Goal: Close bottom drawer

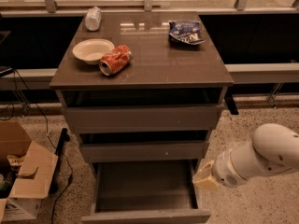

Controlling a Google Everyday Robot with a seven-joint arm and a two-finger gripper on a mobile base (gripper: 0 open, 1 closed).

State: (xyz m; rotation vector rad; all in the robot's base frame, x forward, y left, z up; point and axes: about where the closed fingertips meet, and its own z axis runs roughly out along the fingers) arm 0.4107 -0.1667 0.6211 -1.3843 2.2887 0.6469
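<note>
Pincer (204, 177), pale tan at the end of a white arm (261, 157), is being held low beside the right wall of the bottom drawer (145, 186), just beside or touching it; which of the 2 cannot be told. The pincer is pressed together. The bottom drawer, lowest of 3 in a grey-brown cabinet (140, 119), is being shown pulled far out toward the viewer, its low front panel at the lower edge of the view. The task is being judged as not yet done: the whole push inward is left, and the front panel is not being touched. The arm is being reached in from the right, its rounded white link angled down and leftward toward the drawer. On the counter (154, 73) above, a pale bowl (92, 50), a crushed red can (115, 59) and a blue bag (186, 31) are lying at rest.
</note>
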